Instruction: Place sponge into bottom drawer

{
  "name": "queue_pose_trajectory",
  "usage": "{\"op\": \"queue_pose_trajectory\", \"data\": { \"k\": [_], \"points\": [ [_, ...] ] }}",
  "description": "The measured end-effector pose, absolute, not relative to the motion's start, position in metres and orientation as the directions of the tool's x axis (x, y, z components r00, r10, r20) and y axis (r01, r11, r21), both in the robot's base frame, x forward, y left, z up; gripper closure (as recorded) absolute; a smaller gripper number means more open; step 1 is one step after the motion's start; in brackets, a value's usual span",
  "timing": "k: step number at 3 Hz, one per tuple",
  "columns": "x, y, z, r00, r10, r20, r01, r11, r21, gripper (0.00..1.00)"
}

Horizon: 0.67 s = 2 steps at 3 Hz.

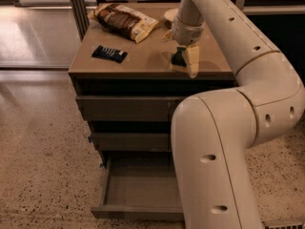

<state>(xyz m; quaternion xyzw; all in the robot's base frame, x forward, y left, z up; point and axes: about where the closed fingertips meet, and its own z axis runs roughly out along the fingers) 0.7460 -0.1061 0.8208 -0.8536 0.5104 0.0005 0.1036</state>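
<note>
The sponge [178,59], dark green over pale yellow, sits near the front right of the cabinet top [143,61]. My gripper [184,62] reaches straight down onto it and is open, with a pale finger [193,61] against its right side. The sponge rests at tabletop level. The bottom drawer [136,187] is pulled open at floor level, and its visible floor is bare. My arm's large lower link [209,166] hides the drawer's right part.
A brown and white snack bag [125,20] lies at the back of the top. A flat black packet [109,53] lies at the left. A pale dish [170,14] sits behind my wrist. Two upper drawers [124,108] are shut. Speckled floor [43,166] lies to the left.
</note>
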Motion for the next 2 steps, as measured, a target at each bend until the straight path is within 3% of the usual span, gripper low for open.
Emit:
{"op": "queue_pose_trajectory", "data": {
  "k": [1, 2],
  "points": [
    [0.7446, -0.1058, 0.8183, 0.482, -0.868, -0.116, -0.871, -0.461, -0.171, 0.02],
    [0.7446, -0.1058, 0.8183, 0.482, -0.868, -0.116, -0.871, -0.461, -0.171, 0.21]
  ]
}}
